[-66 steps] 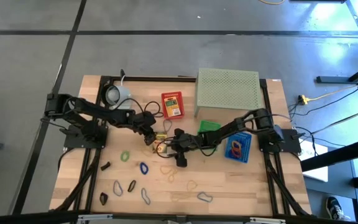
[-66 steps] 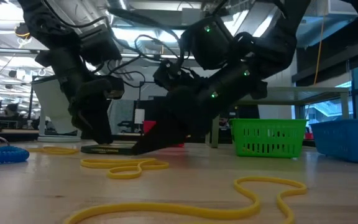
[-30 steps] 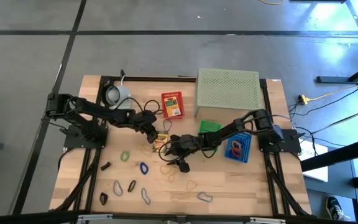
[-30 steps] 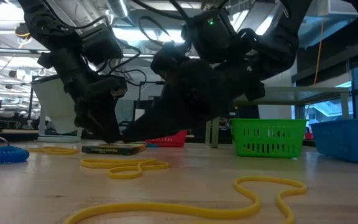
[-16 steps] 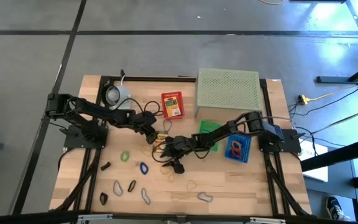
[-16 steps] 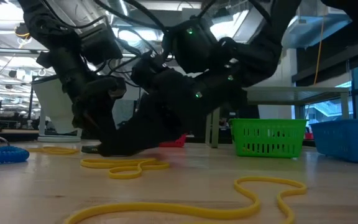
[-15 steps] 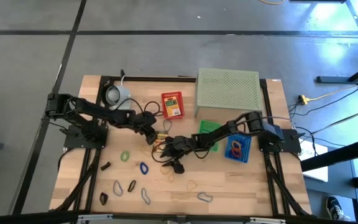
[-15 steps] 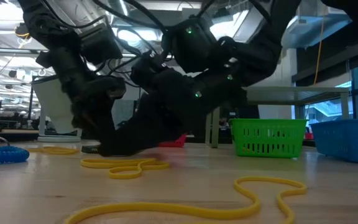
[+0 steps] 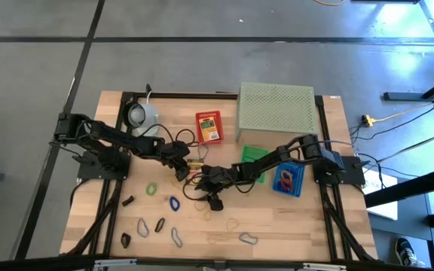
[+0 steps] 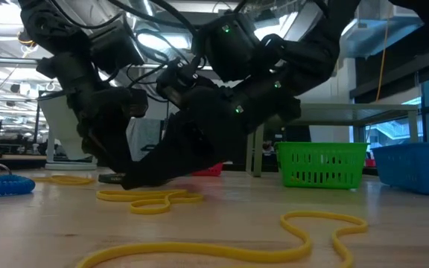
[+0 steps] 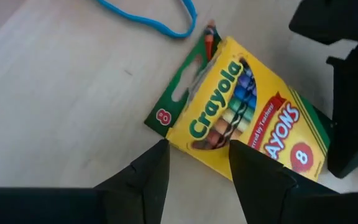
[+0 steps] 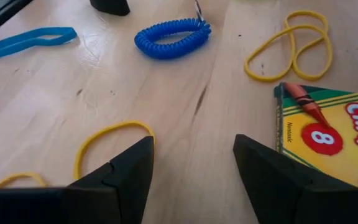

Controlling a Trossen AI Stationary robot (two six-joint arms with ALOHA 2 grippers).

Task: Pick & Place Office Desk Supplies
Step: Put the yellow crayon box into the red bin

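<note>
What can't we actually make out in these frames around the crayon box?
- High view: the crayon box is mostly covered by the left gripper and right gripper; contact can't be judged.
- Low view: both arms block the box.
- Left wrist view: the box's far corner is hidden by the other arm.
- Right wrist view: the box is cut off by the edge.
- High view: small dark clips too small to identify.

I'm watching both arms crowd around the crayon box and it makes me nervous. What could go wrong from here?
1. The left pincer and right pincer converge on the same crayon box; the arms could collide.
2. This is a box of crayons; tilting the box in a lift might spill crayons.
3. Yellow rubber bands lie loose beside the box and could be snagged or dragged along.
</note>
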